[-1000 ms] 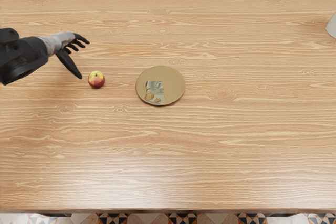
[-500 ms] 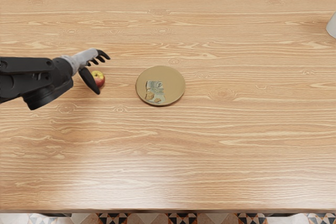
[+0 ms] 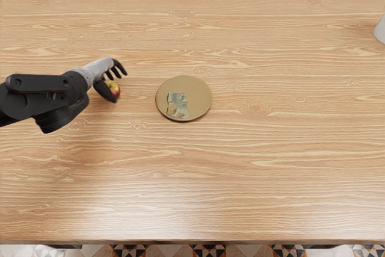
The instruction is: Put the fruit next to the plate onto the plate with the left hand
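Head view: the wooden tabletop [image 3: 252, 173] carries few things. The fruit, a small red-and-yellow apple [image 3: 115, 91], lies in the left part of the tabletop, about midway between the far and near edges. To its right, apart from it and a little left of the tabletop's middle, is a round tan plate [image 3: 202, 90] with a faint printed patch [image 3: 177, 105] on its face. Bare wood lies between apple and plate.

The left hand [image 3: 105, 77] reaches in from the left edge on a bulky black forearm [image 3: 42, 100]. Its dark fingers [image 3: 120, 68] fan out loosely over the far side of the apple, and the thumb [image 3: 103, 90] crosses in front of the apple's left half, hiding it. Nothing is gripped; whether the thumb touches the apple cannot be told.

At the right edge, towards the far corner, a pale shape [image 3: 381, 29] is cut off and cannot be identified. Patterned floor tiles [image 3: 204, 251] show below the near edge.
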`<action>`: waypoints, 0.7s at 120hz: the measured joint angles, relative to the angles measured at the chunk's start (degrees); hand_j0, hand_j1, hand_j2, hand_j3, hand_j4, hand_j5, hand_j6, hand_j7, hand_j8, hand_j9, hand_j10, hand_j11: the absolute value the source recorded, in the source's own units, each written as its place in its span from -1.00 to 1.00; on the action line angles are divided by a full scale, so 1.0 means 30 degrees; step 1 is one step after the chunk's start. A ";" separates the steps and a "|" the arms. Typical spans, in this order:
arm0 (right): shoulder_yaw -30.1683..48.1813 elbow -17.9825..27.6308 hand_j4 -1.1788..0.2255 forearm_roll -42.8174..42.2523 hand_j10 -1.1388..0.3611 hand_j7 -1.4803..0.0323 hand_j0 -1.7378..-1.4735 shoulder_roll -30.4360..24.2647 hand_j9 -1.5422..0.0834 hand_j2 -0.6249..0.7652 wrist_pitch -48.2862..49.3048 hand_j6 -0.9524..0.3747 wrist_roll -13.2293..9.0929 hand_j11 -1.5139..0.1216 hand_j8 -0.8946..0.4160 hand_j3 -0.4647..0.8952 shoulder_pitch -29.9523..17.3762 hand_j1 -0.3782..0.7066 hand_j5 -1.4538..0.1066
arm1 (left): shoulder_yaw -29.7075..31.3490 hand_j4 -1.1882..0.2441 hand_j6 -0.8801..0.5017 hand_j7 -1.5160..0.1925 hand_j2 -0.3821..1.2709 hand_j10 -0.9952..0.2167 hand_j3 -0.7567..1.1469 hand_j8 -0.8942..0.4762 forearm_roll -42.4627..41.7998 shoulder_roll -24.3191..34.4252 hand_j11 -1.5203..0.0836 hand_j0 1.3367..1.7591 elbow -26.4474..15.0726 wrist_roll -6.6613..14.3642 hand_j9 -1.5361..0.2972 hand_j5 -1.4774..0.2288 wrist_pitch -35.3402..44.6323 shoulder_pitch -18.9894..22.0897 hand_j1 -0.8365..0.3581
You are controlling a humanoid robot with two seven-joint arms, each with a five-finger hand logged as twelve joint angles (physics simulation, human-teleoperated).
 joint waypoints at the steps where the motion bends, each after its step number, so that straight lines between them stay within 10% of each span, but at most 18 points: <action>1: 0.0000 0.0000 0.63 0.0000 0.48 0.90 -0.40 0.0000 0.85 -0.11 0.0000 0.39 0.0000 0.80 0.32 -0.32 0.0000 -0.88 0.81 | 0.0011 0.04 -0.36 0.10 -0.43 -0.09 -0.21 -0.34 -0.0001 0.0000 0.18 0.52 -0.0001 0.0000 0.05 0.06 0.0000 0.0000 0.10; 84: -0.0001 0.0000 0.63 0.0001 0.48 0.90 -0.40 0.0000 0.85 -0.11 0.0000 0.39 0.0000 0.80 0.32 -0.32 -0.0001 -0.88 0.81 | 0.0572 -0.30 -0.51 -0.26 -0.31 -0.38 -0.40 -0.37 0.0043 -0.0028 -0.25 0.50 0.0031 -0.0001 -0.32 -0.26 -0.0055 0.0247 0.01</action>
